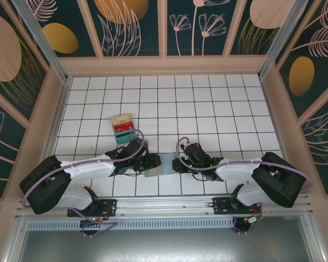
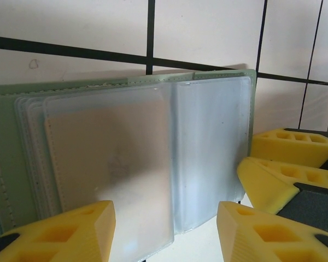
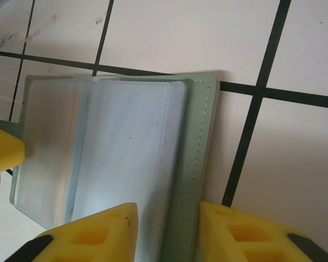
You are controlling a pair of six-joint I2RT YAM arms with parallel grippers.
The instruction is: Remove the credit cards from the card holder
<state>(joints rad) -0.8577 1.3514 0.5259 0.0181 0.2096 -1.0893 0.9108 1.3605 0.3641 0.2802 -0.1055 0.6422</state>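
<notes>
The card holder [image 2: 208, 136] is a grey-green wallet lying open at the table's near middle [image 1: 154, 171], its frosted clear sleeves facing up. A tan credit card [image 2: 98, 158] shows through the left sleeves. My left gripper [image 2: 167, 232] is open, and the sleeves' lower edge hangs between its yellow fingers [image 2: 71, 232] without touching them. My right gripper [image 3: 167, 234] is partly open over the stitched green leaf [image 3: 199, 136] at the holder's right edge. Its fingers [image 2: 287, 147] show at the right of the left wrist view. Both grippers [image 1: 153, 162] [image 1: 175, 164] meet over the holder.
A small stack of tan, red and teal cards [image 1: 122, 128] lies on the white tiled table [image 1: 208, 109], just behind the left arm. Wooden walls enclose the table on three sides. The arm bases stand on the metal rail [image 1: 164, 207] at the near edge.
</notes>
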